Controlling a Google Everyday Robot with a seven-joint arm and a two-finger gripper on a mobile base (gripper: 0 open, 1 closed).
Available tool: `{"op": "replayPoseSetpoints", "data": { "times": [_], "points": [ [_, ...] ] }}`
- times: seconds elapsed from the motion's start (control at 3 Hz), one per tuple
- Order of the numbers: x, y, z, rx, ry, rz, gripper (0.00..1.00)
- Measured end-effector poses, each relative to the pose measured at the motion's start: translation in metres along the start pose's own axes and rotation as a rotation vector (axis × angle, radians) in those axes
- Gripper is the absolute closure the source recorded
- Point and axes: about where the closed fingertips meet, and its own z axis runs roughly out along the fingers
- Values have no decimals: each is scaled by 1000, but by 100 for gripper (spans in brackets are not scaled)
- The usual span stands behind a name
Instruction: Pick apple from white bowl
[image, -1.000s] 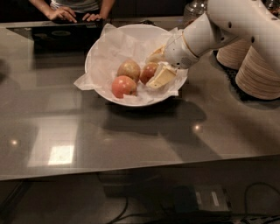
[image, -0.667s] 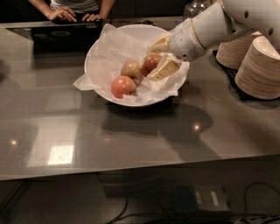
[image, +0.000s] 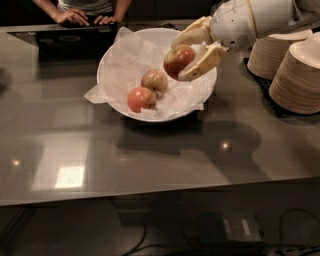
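Near table (image: 150, 165): open room your side, front edge well apart from bowl (image: 102, 75). Two other apples (image: 141, 98) lie in bowl. Apple (image: 175, 64) clamped between gripper (image: 180, 59) fingers, hanging above bowl's right side. Pick looks nearly done; you only need to carry it clear. Bowl stacks (image: 295, 75) close on right; person's hands (image: 75, 17) at far edge

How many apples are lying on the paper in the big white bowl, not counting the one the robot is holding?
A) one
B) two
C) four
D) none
B: only the pink-red apple and the yellow-tan apple lie on the paper in the white bowl, while the gripper holds the dark red apple up over the bowl's right side.
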Motion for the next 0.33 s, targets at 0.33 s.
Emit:
{"op": "replayPoseSetpoints", "data": {
  "times": [0.33],
  "points": [
    [-5, -1, -2, 0, -11, -5, 100]
  ]
}}
